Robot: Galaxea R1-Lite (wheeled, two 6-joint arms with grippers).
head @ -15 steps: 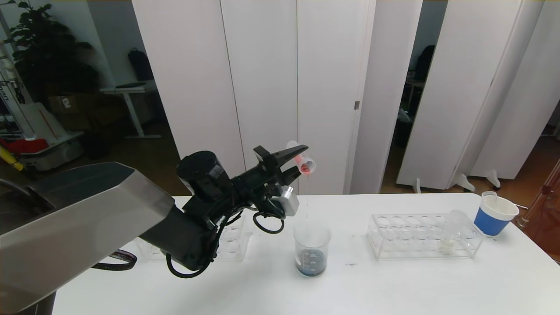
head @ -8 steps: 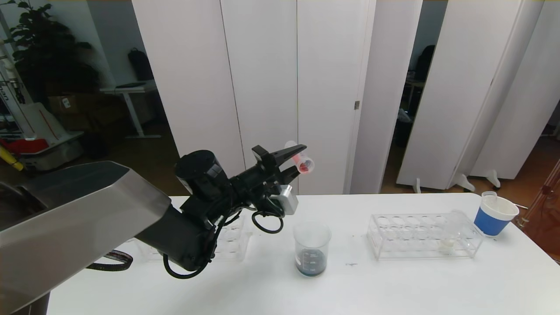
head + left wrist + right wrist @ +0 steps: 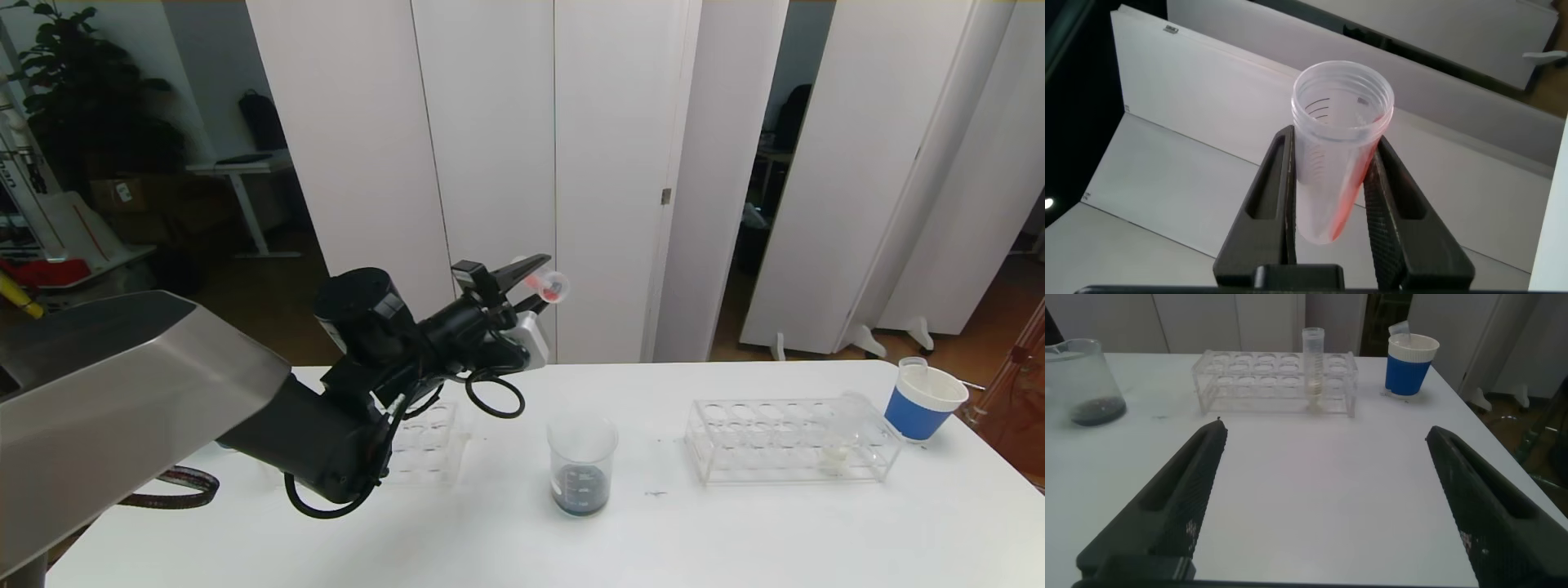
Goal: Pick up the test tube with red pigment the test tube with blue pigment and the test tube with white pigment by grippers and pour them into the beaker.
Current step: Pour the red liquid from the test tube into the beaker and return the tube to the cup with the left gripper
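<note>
My left gripper [image 3: 535, 287] hangs high above the table, left of and above the beaker [image 3: 581, 464], and is shut on the test tube with red pigment [image 3: 545, 286]. That tube lies nearly level with its mouth to the right. The left wrist view shows this tube [image 3: 1337, 155] clamped between both fingers [image 3: 1278, 188], a red streak along its inner wall. The beaker holds dark liquid at its bottom. The test tube with white pigment [image 3: 839, 441] stands in the right rack [image 3: 735, 445]. My right gripper [image 3: 1327, 431] is open over bare table. The test tube with blue pigment is out of view.
A blue-sleeved paper cup [image 3: 922, 400] stands at the table's far right corner, past the rack. A second clear rack [image 3: 424, 445] lies under my left arm. From the right wrist, the beaker [image 3: 1082, 380], rack [image 3: 1274, 380] and cup [image 3: 1410, 366] line the far side.
My left gripper has drawn back to the left and slightly up, away from above the beaker, and the red tube has tipped back toward level. The thin red stream has stopped.
</note>
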